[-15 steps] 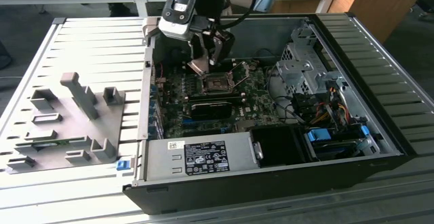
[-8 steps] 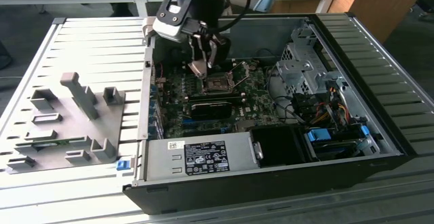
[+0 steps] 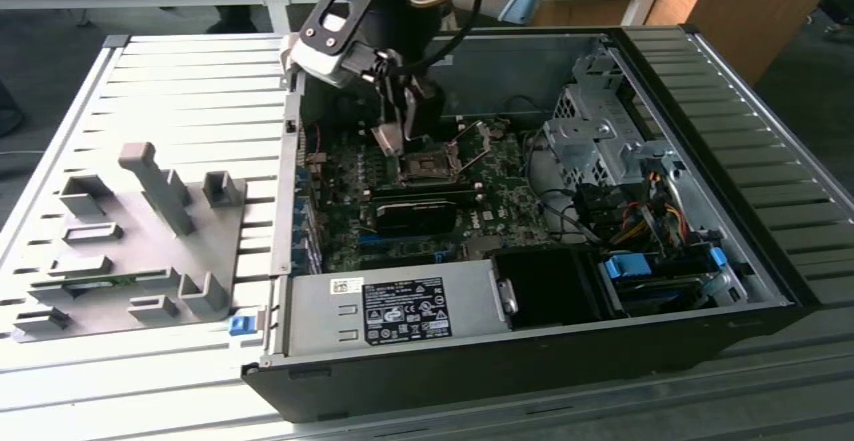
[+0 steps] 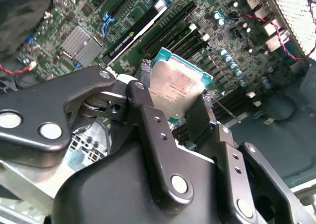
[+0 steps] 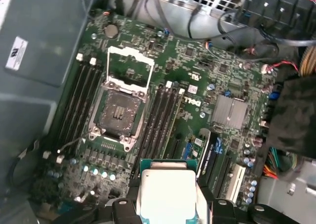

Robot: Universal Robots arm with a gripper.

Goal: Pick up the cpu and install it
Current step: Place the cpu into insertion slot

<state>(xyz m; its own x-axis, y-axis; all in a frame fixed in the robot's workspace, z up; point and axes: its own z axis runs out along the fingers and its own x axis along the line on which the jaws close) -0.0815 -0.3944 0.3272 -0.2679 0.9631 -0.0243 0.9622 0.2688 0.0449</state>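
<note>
The hand (image 4: pixel 170 105) pinches the cpu (image 4: pixel 177 85) by two opposite edges, leaving its metal top bare, and holds it over the motherboard (image 5: pixel 197 100) near the socket (image 5: pixel 118 112) — whose frame (image 5: pixel 129 66) stands flipped up, likely to receive it.

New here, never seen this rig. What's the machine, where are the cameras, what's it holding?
It is one robot arm working over an open computer case that lies on a slatted table. The exterior view comes from a camera off the arm. Both wrist views come from cameras riding on the arm, looking into the case. The gripper is shut on the cpu, a small square chip with a silvery top, held by its edges above the motherboard. In the first wrist view the socket lies open, its frame lifted, with no chip in it. On the exterior view's left a grey rack of holders stands on the table.
</note>
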